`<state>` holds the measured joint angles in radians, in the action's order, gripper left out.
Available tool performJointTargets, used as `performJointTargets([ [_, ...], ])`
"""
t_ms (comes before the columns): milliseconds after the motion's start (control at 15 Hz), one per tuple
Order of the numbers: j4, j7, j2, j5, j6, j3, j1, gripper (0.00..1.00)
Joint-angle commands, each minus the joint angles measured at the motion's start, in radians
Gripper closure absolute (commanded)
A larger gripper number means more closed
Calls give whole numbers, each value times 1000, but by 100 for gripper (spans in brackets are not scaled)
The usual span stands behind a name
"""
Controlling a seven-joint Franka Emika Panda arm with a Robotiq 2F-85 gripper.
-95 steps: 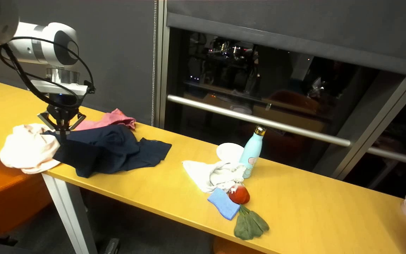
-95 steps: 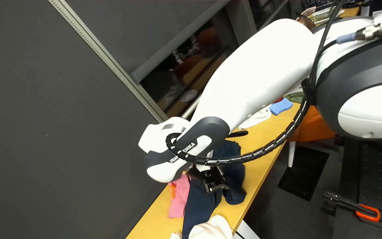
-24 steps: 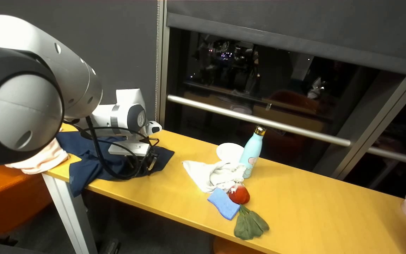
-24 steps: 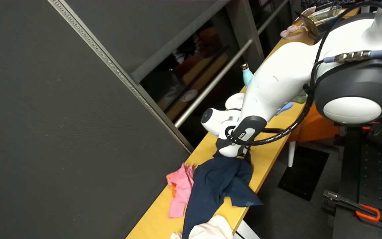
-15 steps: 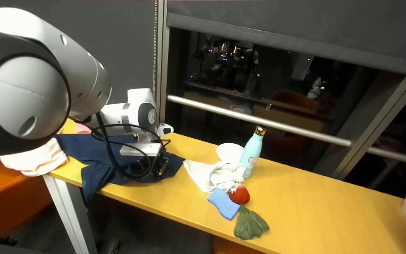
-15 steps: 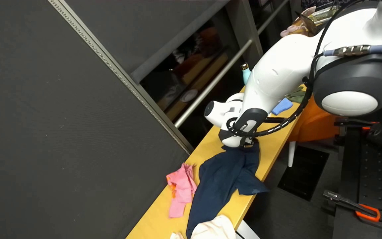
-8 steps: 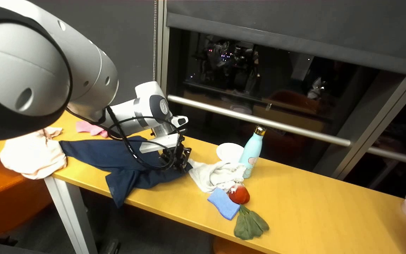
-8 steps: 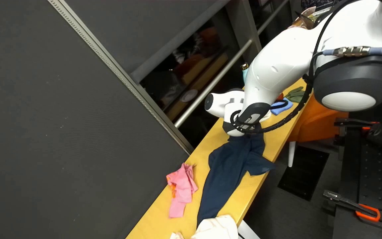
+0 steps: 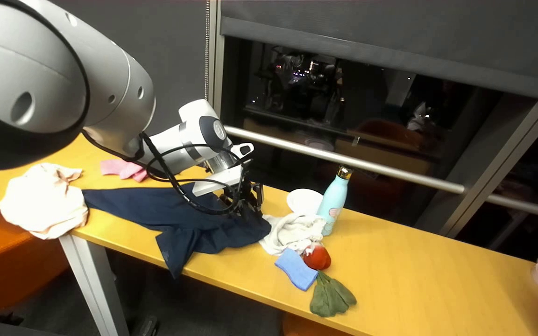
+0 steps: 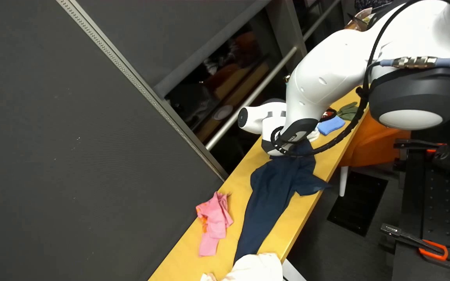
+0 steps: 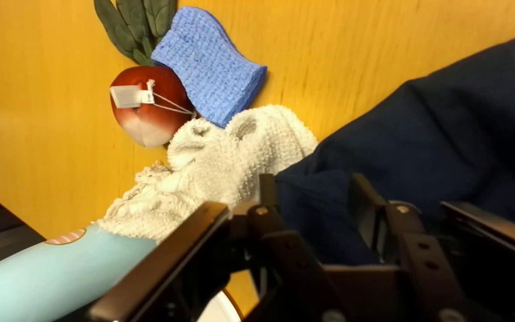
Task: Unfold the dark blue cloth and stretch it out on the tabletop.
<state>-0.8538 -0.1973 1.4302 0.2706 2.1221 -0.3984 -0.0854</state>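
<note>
Here lies the large, wrinkled dark blue cloth (image 9: pixel 203 233), strung along the long yellowish wooden tabletop (image 9: pixel 414 270), one end reaching near the pale turquoise, gold-capped bottle (image 9: pixel 335 198). And right at that end, down over the fabric, is the black two-fingered claw (image 11: pixel 314 192)! Look at the wrist view: the fingers (image 11: pixel 266 192) stand partway apart, navy fabric showing in the gap between them; whether either one touches it cannot be told. Most of the cloth trails out from under the claw on the side away from the bottle, tapering to a tail, while one corner droops over the front edge in both exterior views.

Moving outward, an off-white nubby towel (image 9: pixel 294 233) bunches just beside the bottle, the cloth's end overlapping it. A round white plate (image 9: pixel 302 200) sits just beside the bottle too. Near it comes a red rounded object (image 9: pixel 317 258) with a white tag, then a light blue sponge (image 9: pixel 296 269), then a dark green leaf-shaped piece (image 9: pixel 330 298), farther again. Well apart from the bottle, a cream fabric bundle (image 9: pixel 42 200) meets the cloth's tail, and a crumpled pink cloth (image 10: pixel 214 218) lies along the back.
</note>
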Motion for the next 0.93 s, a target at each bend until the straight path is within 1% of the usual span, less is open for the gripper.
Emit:
performJointTargets([
  [0, -73, 96, -106, -39, -52, 67, -5, 21],
  [200, -188, 167, -210, -46, -28, 116, -31, 0],
  [400, -329, 254, -331, -70, 10, 197, -42, 0],
  [533, -416, 295, -396, -97, 3, 254, -45, 0],
  [600, -462, 320, -426, -114, 1, 279, -37, 0],
  [667, -503, 327, -456, -104, -13, 333, -13, 0],
  [867, -656, 346, -530, -131, -3, 390, 15, 0],
])
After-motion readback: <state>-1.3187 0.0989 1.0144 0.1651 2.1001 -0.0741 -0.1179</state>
